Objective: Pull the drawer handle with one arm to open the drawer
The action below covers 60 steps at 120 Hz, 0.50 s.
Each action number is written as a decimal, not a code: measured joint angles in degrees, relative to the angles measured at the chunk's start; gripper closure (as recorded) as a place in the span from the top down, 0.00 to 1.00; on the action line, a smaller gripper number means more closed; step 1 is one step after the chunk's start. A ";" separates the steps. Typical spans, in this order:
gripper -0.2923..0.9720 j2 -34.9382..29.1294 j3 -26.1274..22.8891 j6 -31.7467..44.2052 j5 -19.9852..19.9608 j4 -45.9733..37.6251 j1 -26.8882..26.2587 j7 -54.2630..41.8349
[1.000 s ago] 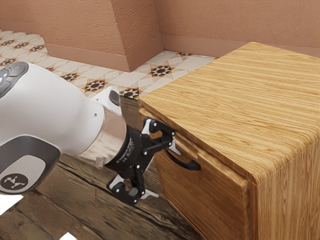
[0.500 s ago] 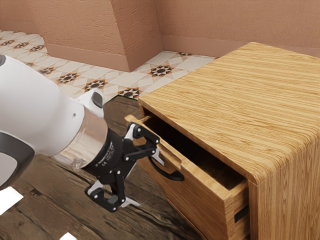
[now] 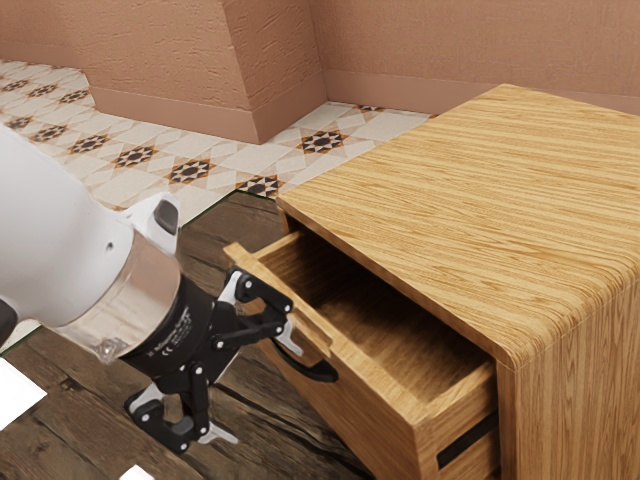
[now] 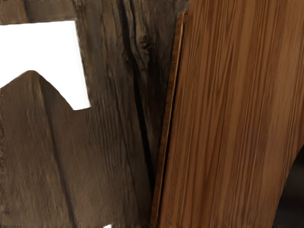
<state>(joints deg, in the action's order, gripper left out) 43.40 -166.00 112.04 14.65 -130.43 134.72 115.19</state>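
In the exterior view a light wooden cabinet [image 3: 480, 190] stands at the right. Its top drawer [image 3: 375, 325] is pulled out by roughly a third, so the bare inside shows. A black curved handle [image 3: 318, 369] sits on the drawer front. My black gripper [image 3: 260, 390] is open, right in front of the drawer. Its upper finger [image 3: 283, 335] lies against the handle, while the lower finger [image 3: 200, 432] hangs apart near the floor. The wrist view has the drawer front [image 4: 232, 118] close under my hand.
Dark wooden planks [image 3: 90, 430] cover the floor under the arm, seen also in the wrist view as dark planks [image 4: 114, 142] with white gaps [image 4: 42, 52]. Patterned tiles [image 3: 190, 160] and a terracotta wall [image 3: 270, 60] lie behind the cabinet.
The drawer went from nearly shut to well open. My gripper moved toward the exterior view's lower left, drawing the handle along with it.
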 joint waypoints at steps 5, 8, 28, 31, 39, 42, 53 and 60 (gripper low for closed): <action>0.76 0.74 0.00 -0.75 0.01 -0.02 -0.18 0.02; 0.76 1.09 0.00 -1.18 0.01 -0.12 -0.24 0.03; 0.76 2.73 0.00 -3.70 0.02 -0.47 -0.27 0.08; 0.76 3.10 0.00 -4.05 0.02 -0.58 -0.27 0.09; 0.76 4.31 -0.01 -4.99 0.06 -1.06 -0.36 0.11; 0.76 4.76 -0.01 -5.36 0.09 -1.16 -0.42 0.12; 0.76 6.48 0.00 -6.83 0.07 -1.76 -0.30 0.17; 0.76 8.62 -0.02 -8.38 0.13 -1.42 -0.52 0.21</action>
<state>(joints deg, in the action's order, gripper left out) 52.01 -166.03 103.66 14.79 -131.85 134.20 115.40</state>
